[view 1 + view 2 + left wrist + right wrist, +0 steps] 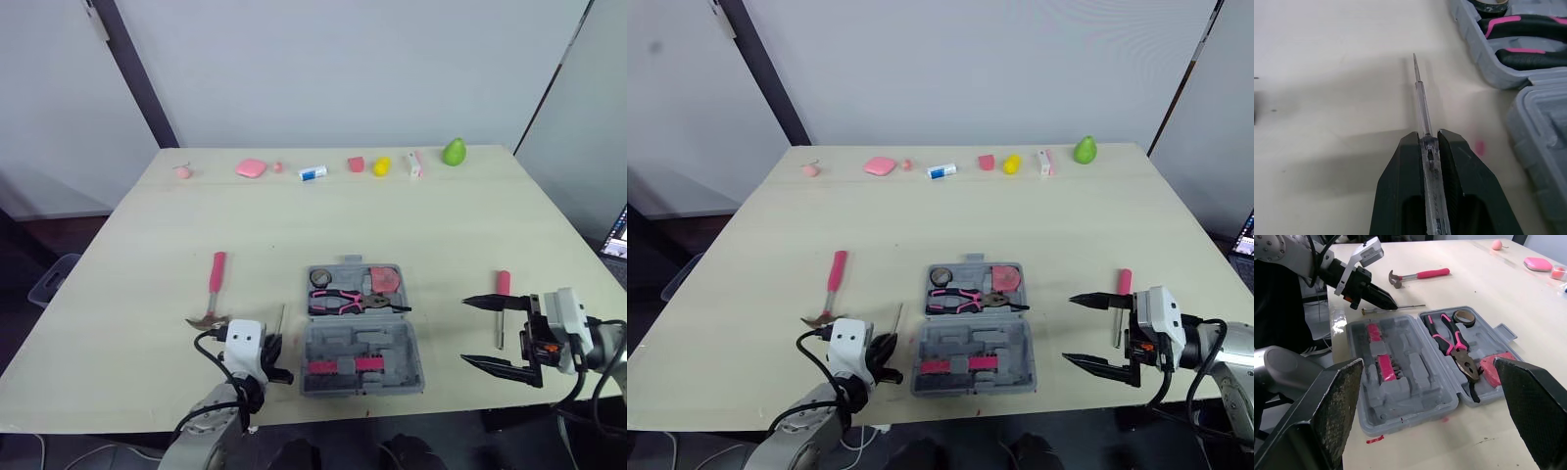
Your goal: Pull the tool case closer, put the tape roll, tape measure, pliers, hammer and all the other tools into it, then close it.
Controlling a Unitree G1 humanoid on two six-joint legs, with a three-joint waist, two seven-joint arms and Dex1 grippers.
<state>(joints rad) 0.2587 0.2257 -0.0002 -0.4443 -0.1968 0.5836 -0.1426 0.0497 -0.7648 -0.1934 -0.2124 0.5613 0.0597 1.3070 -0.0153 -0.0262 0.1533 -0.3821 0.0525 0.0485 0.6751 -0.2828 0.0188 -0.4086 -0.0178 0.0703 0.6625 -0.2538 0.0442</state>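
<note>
The grey tool case (387, 345) lies open near the table's front edge. Its far half holds the tape roll (320, 277), the pink-and-black pliers (345, 300) and a pink tape measure (385, 278). The pink-handled hammer (217, 277) lies on the table left of the case. My left gripper (1429, 140) is shut on a clear-handled screwdriver (1422, 105), low over the table just left of the case, with the tip pointing away from me. My right gripper (464, 331) hangs open right of the case with nothing between its fingers. A pink-handled screwdriver (502, 289) lies just beyond it.
Along the table's far edge stands a row of small items, among them a pink pad (251, 167), a yellow piece (381, 165) and a green pear (453, 152). The table's front edge runs close behind both grippers.
</note>
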